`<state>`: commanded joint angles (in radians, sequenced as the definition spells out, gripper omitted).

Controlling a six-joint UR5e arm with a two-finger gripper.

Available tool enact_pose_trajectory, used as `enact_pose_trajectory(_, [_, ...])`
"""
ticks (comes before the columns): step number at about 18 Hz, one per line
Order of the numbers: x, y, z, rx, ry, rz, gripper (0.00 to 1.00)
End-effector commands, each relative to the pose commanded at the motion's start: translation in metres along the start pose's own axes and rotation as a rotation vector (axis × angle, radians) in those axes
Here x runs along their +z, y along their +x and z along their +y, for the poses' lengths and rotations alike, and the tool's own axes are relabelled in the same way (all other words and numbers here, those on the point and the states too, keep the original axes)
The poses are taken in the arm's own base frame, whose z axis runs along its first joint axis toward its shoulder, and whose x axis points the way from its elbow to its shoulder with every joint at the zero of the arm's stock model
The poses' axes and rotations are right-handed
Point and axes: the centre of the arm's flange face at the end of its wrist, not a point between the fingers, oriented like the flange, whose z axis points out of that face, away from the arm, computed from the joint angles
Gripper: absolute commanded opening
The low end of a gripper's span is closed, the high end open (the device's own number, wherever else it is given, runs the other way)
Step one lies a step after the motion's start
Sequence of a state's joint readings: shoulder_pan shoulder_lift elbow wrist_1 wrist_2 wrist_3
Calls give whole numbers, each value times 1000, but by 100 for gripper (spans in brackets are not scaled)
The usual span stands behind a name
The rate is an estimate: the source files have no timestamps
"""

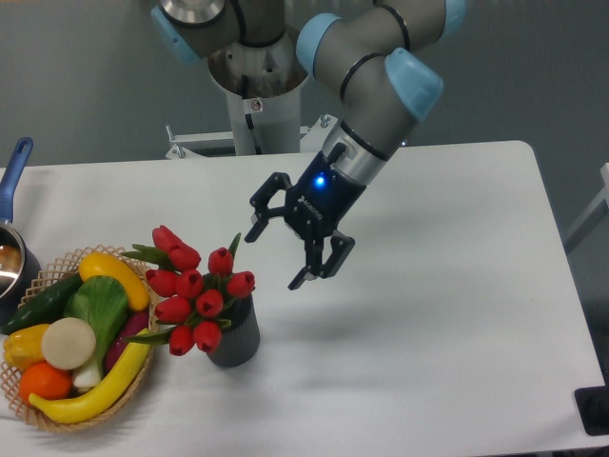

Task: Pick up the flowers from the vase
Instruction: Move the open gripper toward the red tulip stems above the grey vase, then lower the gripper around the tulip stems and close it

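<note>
The gripper (276, 254) is hovering with its fingers spread open and gripping nothing, just right of and slightly beyond the flowers (195, 295), which are sitting in the vase (238, 335) on the white surface (447, 314), leaning left toward the wicker basket (57, 419) of fruit and vegetables. Closing on the buds rather than the stems is likely crushing or scattering them, and a sideways pull is risking tipping the light vase or dragging it into the basket.
</note>
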<state>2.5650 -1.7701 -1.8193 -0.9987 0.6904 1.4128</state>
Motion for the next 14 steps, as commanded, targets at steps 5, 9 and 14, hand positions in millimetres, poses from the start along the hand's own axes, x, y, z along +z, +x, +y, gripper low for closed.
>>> enact_pose_trajectory(5, [20,2,2,-10,17,35,100])
enact_pose_trajectory(9, [34,4,4,-22,16,61,100])
enact_pose_trajectory(14, [37,3,1,-58,37,70,100])
